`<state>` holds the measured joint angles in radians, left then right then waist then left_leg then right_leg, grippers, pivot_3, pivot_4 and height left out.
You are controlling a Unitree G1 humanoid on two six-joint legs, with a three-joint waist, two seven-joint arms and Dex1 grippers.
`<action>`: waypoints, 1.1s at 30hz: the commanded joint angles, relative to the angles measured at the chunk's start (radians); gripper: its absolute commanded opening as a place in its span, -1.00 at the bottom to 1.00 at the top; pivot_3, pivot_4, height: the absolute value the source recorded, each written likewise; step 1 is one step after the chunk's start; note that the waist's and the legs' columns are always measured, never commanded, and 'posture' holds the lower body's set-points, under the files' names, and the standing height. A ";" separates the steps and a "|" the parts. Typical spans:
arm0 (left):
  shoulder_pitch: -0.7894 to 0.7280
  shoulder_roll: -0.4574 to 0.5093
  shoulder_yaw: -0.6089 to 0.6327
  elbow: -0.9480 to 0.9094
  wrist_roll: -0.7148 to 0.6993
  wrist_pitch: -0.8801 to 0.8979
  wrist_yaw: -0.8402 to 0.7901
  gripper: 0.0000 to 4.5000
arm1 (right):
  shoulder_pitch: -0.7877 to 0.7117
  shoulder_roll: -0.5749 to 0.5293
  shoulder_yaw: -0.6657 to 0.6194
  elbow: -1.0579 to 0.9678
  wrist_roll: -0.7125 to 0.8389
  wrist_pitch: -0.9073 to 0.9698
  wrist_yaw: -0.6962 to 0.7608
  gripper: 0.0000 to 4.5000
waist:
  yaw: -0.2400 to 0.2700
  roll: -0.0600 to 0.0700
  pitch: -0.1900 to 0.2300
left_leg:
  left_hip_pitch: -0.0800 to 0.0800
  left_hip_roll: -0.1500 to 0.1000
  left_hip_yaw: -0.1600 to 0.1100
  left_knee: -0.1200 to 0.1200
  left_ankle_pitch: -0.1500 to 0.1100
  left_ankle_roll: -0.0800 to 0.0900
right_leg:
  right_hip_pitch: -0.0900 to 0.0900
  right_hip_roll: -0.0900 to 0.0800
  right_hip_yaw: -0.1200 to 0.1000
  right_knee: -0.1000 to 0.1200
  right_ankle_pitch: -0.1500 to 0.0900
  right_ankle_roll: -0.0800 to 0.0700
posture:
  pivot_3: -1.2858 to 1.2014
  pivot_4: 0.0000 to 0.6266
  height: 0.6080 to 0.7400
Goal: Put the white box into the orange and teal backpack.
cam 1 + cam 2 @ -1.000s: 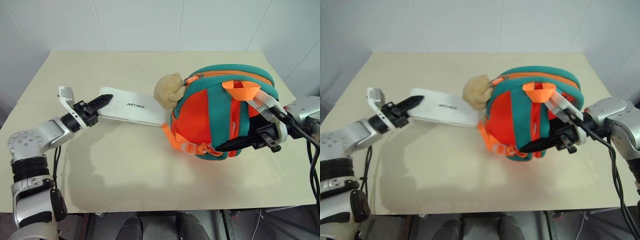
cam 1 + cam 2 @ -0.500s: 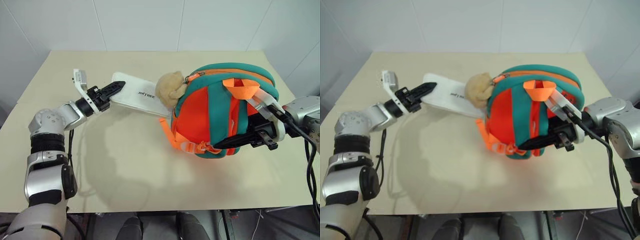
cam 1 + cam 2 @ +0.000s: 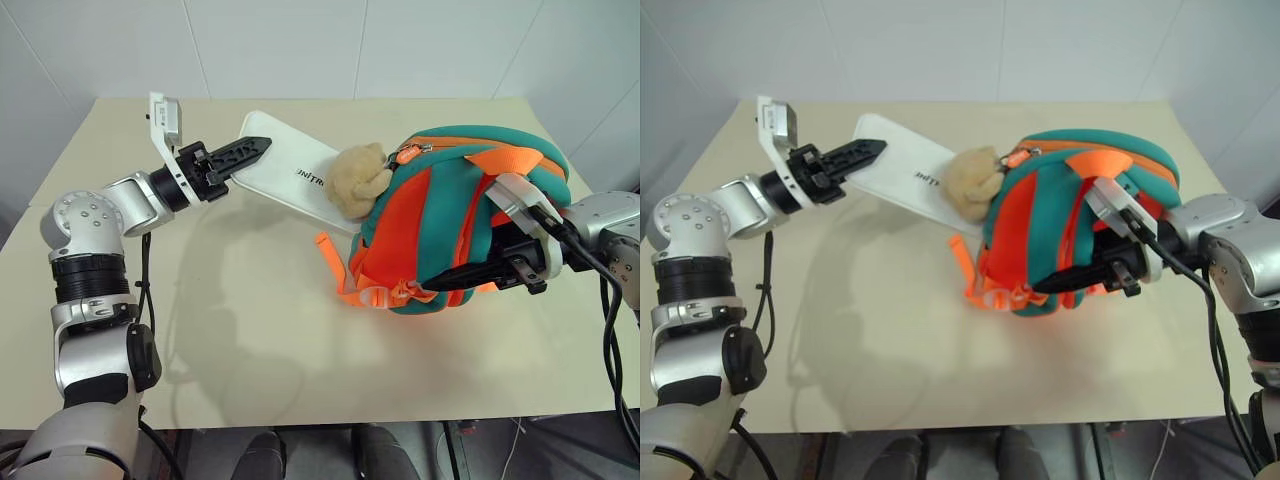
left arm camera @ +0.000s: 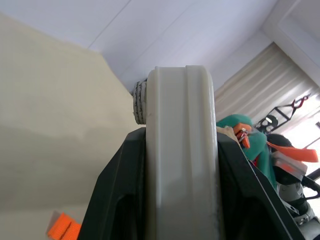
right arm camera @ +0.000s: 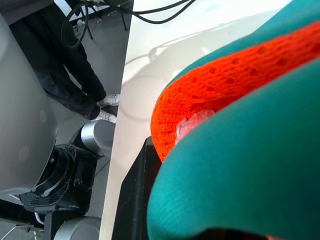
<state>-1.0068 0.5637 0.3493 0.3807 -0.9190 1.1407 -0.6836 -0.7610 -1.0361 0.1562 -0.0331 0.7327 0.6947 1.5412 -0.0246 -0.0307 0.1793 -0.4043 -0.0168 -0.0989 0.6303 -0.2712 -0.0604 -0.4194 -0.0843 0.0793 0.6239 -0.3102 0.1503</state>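
A pale beige table (image 3: 250,330) stands against white tiled walls; its lower middle is bare, with open surface reaching the near edge. Upper left of centre, the left gripper (image 3: 243,153) clamps one end of the white box (image 3: 295,180), a flat, round-cornered case with dark lettering, tilted. Its far end meets the tan plush toy (image 3: 358,180). At right, the right gripper (image 3: 470,276) is closed on the orange and teal backpack (image 3: 440,230).
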 commanded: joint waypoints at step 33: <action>0.122 0.106 0.083 -0.550 -0.216 0.135 0.162 -0.39 | -0.041 0.095 -0.025 0.041 -0.083 -0.036 0.051 -0.71 | -0.003 0.000 0.000 | 0.002 -0.005 0.000 0.004 -0.001 0.002 | 0.002 -0.012 -0.021 0.004 0.000 0.000 | 0.03 -0.52 1.00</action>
<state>-0.8865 0.6514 0.4452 -0.1408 -1.1462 1.3141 -0.4930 -0.7771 -0.9453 0.1524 0.0121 0.6446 0.6695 1.5414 -0.0273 -0.0306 0.1793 -0.4020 -0.0215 -0.0985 0.6349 -0.2723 -0.0584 -0.4172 -0.0964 0.0585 0.6275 -0.3100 0.1500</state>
